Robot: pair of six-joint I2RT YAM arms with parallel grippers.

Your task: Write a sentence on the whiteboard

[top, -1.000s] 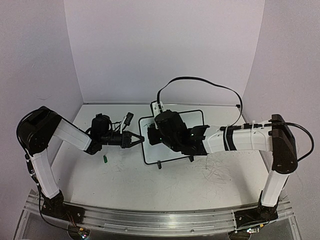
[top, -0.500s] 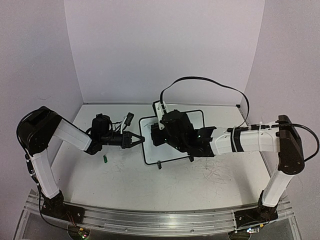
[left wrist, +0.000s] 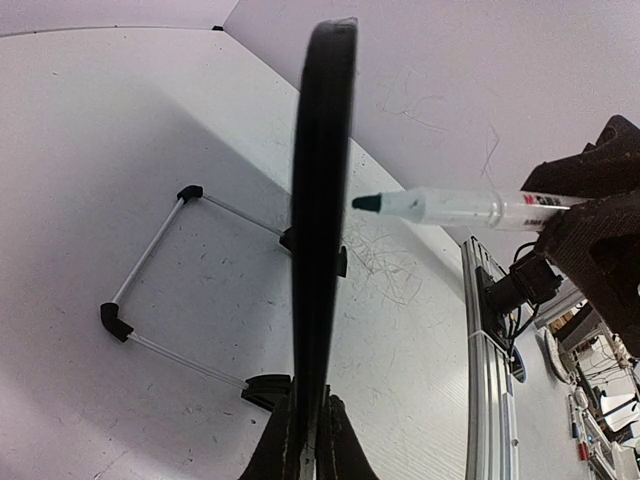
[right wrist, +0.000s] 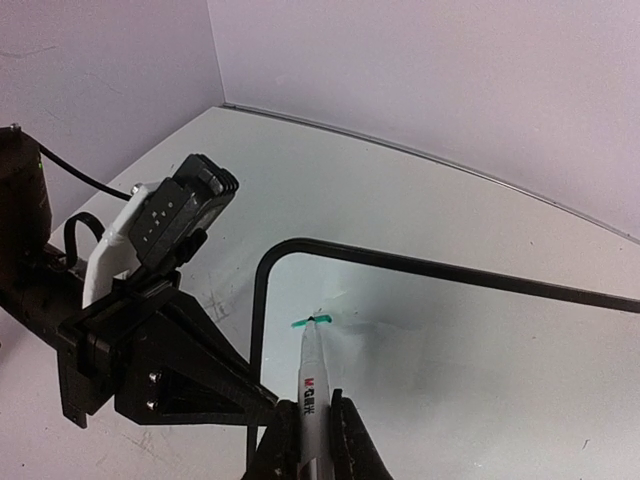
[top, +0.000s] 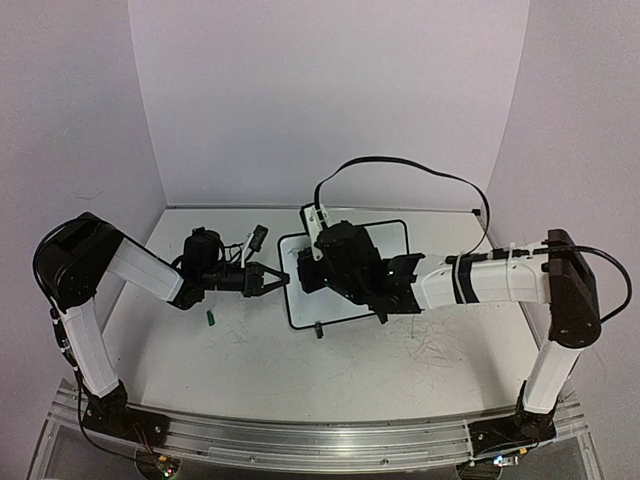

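The whiteboard [top: 303, 304] stands tilted at mid-table, black-bordered and mostly covered by my right arm. My left gripper [top: 282, 278] is shut on its left edge. The left wrist view shows the board edge-on [left wrist: 320, 190] between the closed fingers of that gripper [left wrist: 308, 425]. My right gripper [right wrist: 311, 402] is shut on a white marker [right wrist: 309, 375], whose green tip touches the board [right wrist: 480, 350] near its upper left corner. Of the sentence, only one short green stroke [right wrist: 303, 324] shows there. The marker also shows in the left wrist view [left wrist: 450, 208].
A small green cap [top: 212, 319] lies on the table left of the board. A black cable [top: 400, 163] arcs over the back. Grey scribble marks [top: 435, 350] lie on the table at right. The board's wire stand [left wrist: 150, 260] sits behind it. A metal rail [top: 320, 440] runs along the near edge.
My right gripper with the marker shifted slightly right over the board, then back left. The left gripper and the board have not moved.
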